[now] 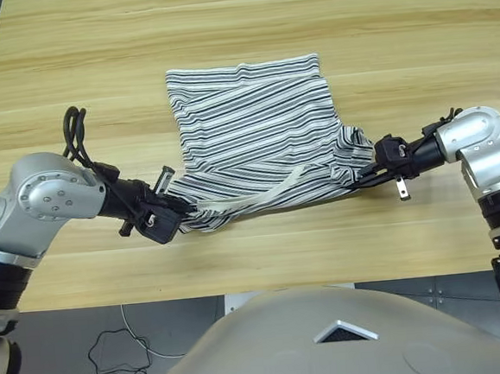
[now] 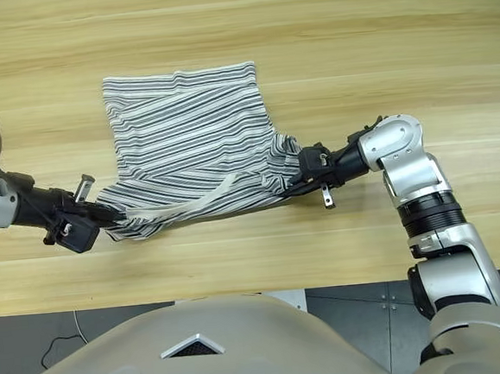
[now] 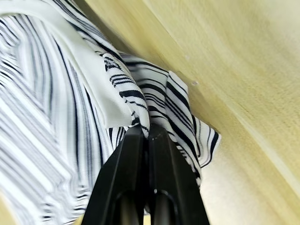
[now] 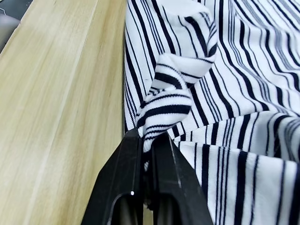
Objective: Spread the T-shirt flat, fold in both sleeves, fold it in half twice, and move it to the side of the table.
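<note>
T-shirt [image 1: 253, 122] is lying mid-frame on the table [image 1: 220, 25], narrowed to a rectangle w/ sleeves apparently tucked in already. Its near edge is hanging lifted & bunched, prob. just being laid back down; 2nd fold & the move to the side are left. At lower left the left gripper [image 1: 185, 212] is pinching tight on one near corner; right of centre the right gripper [image 1: 363, 173] is clamping the other. Both arms are reaching inward, low over the tabletop.

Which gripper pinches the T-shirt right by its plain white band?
The left gripper: the white band of the T-shirt runs to it, while the right gripper holds only striped cloth.
</note>
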{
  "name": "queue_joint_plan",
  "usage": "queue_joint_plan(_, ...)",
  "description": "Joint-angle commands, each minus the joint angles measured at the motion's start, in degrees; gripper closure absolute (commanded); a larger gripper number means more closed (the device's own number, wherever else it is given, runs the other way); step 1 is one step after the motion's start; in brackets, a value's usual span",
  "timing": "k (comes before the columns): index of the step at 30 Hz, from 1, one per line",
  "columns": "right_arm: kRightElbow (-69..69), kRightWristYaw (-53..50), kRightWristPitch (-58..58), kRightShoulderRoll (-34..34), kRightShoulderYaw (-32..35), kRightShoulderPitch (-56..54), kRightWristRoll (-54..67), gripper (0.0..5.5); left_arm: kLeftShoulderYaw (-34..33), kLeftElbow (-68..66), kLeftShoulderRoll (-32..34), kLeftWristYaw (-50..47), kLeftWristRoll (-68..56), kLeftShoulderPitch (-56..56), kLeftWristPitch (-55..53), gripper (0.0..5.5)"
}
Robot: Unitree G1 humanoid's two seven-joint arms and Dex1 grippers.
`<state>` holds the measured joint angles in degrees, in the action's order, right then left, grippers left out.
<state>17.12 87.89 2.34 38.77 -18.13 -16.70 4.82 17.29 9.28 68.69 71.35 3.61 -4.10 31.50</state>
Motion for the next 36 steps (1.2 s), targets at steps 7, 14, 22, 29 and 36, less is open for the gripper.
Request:
queue_joint_plan(7, -2.7, 0.7, -0.3, 2.6, -0.9, 1.4, 0.1, 5.38, -3.2, 8.0, 4.3, 1.2, 0.5, 6.3, -3.2, 5.40)
queue_joint_plan(14, -4.5, 1.9, -3.4, 4.5, -0.4, 1.9, 1.6, 4.75, -2.3, 11.8, 2.6, 2.5, -1.3, 6.7, -8.0, 4.86)
queue_joint_plan(22, -3.8, 2.7, -5.1, 6.1, 0.3, 0.1, 2.5, 3.16, -4.7, 20.2, 0.5, 2.9, -11.9, 4.6, -14.7, 3.51)
queue_joint_plan(29, -3.7, 2.2, -4.4, 3.6, 5.1, -4.0, 7.8, 2.25, -9.7, 16.9, 1.7, 5.9, -18.9, 4.5, -11.8, 2.98)
queue_joint_plan(36, -0.7, 4.3, -6.5, 0.5, 7.4, -7.2, 19.5, 2.25, -17.7, 0.4, -1.8, 20.0, -44.9, -5.7, -21.3, 2.98)
